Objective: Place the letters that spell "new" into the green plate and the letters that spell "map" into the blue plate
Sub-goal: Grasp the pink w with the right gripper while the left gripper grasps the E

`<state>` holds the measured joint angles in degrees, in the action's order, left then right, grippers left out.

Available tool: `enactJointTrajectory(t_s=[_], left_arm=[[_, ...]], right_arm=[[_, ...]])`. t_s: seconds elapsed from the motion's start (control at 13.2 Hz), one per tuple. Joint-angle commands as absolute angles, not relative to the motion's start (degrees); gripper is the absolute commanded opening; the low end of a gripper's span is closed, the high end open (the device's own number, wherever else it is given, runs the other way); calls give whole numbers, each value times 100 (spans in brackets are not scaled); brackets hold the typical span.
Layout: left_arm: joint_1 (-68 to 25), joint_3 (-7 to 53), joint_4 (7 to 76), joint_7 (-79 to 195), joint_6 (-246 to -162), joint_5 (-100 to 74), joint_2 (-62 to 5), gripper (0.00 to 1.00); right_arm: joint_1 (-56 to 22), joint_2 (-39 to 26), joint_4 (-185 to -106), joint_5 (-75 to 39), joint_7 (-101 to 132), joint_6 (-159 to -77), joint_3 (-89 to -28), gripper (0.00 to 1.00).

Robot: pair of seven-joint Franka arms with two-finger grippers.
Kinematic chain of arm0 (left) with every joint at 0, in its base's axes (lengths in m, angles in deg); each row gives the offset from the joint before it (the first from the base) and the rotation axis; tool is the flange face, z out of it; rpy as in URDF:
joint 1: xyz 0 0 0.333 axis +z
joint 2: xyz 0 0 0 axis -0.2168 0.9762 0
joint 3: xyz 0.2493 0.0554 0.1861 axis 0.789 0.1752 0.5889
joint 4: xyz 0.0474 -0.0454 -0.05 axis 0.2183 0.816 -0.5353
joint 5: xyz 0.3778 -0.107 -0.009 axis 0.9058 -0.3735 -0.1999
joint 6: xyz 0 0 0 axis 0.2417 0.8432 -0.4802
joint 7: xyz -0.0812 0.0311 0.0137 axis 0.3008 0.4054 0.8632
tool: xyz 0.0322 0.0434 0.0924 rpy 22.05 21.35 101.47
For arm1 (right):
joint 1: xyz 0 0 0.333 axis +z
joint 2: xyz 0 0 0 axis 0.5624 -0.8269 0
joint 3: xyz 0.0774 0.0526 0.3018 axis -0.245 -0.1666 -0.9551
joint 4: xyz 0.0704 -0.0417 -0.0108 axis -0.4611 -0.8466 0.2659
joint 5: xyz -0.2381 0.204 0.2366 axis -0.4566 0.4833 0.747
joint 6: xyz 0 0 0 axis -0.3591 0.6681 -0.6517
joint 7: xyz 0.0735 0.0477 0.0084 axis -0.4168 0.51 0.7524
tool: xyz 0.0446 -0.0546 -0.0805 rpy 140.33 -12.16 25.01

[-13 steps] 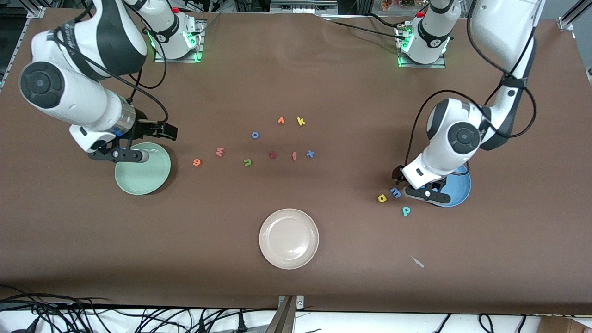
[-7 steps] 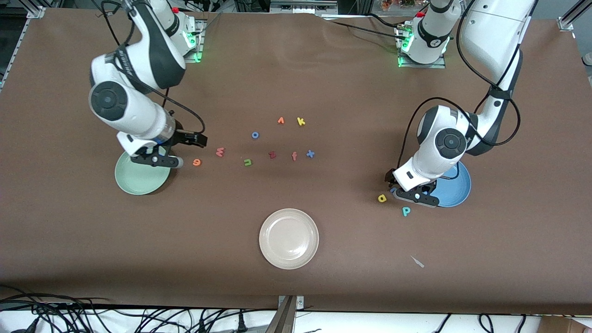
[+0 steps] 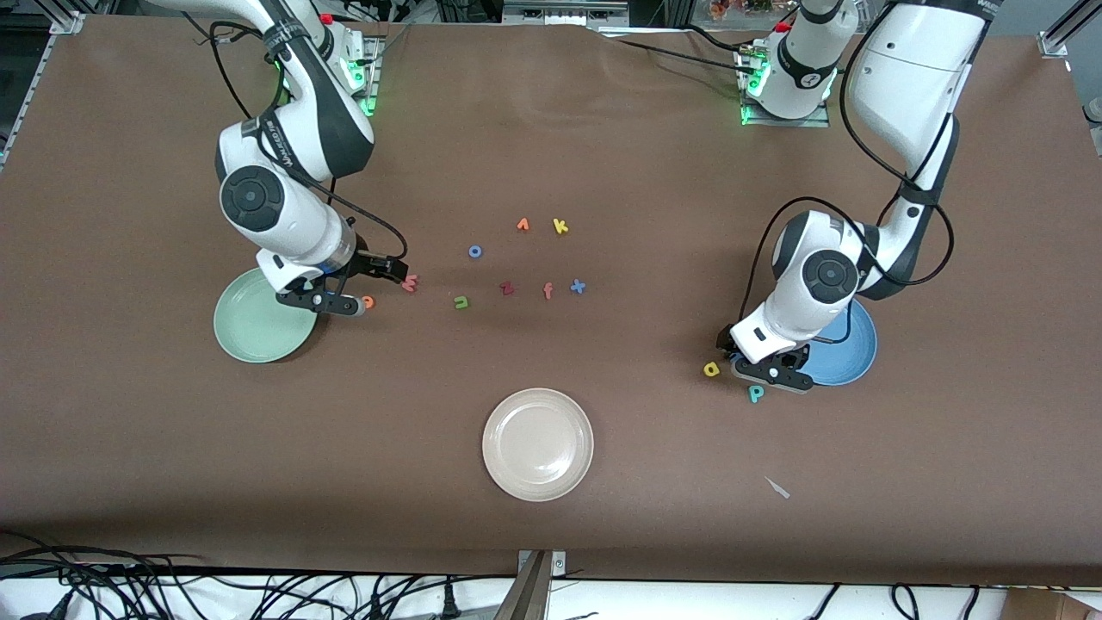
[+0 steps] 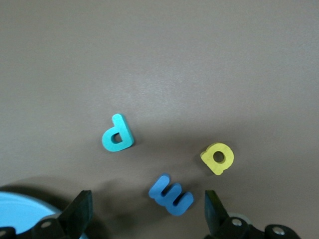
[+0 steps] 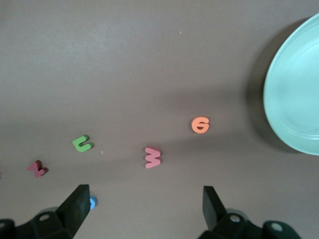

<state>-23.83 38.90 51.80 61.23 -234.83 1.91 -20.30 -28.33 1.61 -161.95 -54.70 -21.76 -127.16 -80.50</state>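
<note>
Blue foam letter m (image 4: pixel 171 194) lies flat on the tabletop (image 3: pixel 603 155) beside the round blue plate (image 3: pixel 848 357), directly beneath our left end effector (image 4: pixel 147 211), open-jawed. Right end effector (image 5: pixel 142 206), also open, hangs over the pinkish-red foam w (image 5: pixel 152 157).

beige plate (image 3: pixel 537 444): near the desk's (image 3: pixel 172 448) front-camera edge, midway along
yellow k (image 3: pixel 560 226), orange letter (image 3: pixel 523 225): mid-desk, side by side
blue o (image 3: pixel 475 251), dark red z (image 3: pixel 507 288), red f (image 3: pixel 547 291), blue x (image 3: pixel 578 287): mid-desk

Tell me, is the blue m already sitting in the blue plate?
No, the blue m lies on the brown table, beside the blue plate.
</note>
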Motion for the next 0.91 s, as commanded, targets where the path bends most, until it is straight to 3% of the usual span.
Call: enactJointTrajectory(t_s=[0.0, 0.83], left_arm=[[-2491, 3954, 5066, 6096, -23541, 335, -1973, 99], [-2623, 4086, 4907, 6105, -23761, 335, -1683, 98]], right_arm=[[-2649, 81, -16476, -5563, -2648, -13168, -8055, 100], [-2561, -887, -16529, -5914, -3081, -14109, -8037, 100]])
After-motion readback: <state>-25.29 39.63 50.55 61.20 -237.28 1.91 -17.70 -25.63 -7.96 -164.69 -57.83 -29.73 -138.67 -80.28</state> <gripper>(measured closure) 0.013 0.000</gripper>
